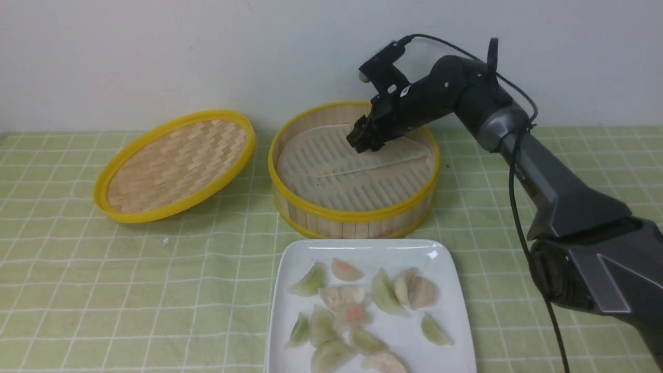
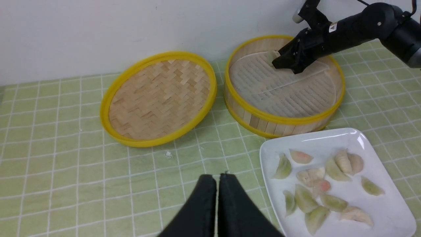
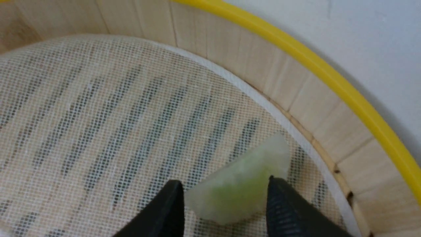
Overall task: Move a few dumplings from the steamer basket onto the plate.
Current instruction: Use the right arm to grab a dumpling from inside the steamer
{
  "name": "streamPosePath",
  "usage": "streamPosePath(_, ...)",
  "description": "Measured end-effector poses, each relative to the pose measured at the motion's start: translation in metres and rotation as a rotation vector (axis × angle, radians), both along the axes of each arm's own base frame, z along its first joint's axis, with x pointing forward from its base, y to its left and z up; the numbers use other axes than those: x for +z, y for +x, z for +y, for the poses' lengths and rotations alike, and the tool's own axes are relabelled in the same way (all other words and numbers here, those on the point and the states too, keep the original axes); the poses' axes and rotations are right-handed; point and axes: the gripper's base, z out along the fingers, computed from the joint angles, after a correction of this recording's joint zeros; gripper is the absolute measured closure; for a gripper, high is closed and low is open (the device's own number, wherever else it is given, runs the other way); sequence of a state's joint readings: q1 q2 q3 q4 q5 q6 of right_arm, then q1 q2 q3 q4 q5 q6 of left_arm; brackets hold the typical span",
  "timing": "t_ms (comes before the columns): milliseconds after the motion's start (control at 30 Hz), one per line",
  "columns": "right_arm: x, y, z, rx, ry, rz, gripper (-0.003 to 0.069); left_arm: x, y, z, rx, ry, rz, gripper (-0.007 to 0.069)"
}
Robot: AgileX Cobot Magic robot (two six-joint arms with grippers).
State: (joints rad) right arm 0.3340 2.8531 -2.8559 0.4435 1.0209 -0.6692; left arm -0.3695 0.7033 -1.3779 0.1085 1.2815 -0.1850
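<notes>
Right arm (image 1: 538,171) outstretched — hand (image 1: 362,140) in steamer basket (image 1: 357,215)

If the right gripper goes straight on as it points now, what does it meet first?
The right gripper would most likely meet the pale green dumpling first: it lies between the open jaws on the liner. Past it stands the wall of the steamer basket, though depth is unclear.

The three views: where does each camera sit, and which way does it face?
Front view: between the arms, facing forward over the plate to the steamer basket; right arm shows.
Left wrist view: on the left wrist, facing the table; shut left jaws show.
Right wrist view: on the right wrist, looking into the basket; open right jaws flank a green dumpling.
Front and left wrist views share basket, lid, plate.
</notes>
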Motion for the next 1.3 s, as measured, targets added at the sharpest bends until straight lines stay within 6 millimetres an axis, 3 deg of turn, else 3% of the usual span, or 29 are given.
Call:
streamPosePath(133, -0.01, 0.002, 0.002, 0.014, -0.011, -0.024, 0.0332, -0.001, 0.002, -0.001, 0.002, 0.002, 0.007, 0.0631)
streamPosePath(433, -0.009, 0.003, 0.002, 0.048, -0.037, -0.07, 0.0357, -0.006, 0.006, -0.002, 0.003, 0.009, 0.031, 0.0631)
streamPosePath(633, -0.008, 0.002, 0.002, 0.022, -0.024, -0.042, 0.0603, -0.006, 0.006, -0.002, 0.003, 0.009, 0.031, 0.0631)
streamPosePath(833, 0.013, -0.006, 0.0, 0.035, -0.03, 0.019, 0.0645, -0.006, 0.006, -0.002, 0.003, 0.008, 0.031, 0.0631)
streamPosePath(933, 0.036, -0.014, -0.002, 0.064, -0.045, 0.051, 0.0647, -0.006, 0.006, -0.002, 0.003, 0.008, 0.031, 0.0631)
streamPosePath(1300, 0.063, -0.016, -0.027, -0.037, -0.004, 0.131, 0.0648, -0.006, 0.006, -0.002, 0.004, 0.008, 0.03, 0.0631)
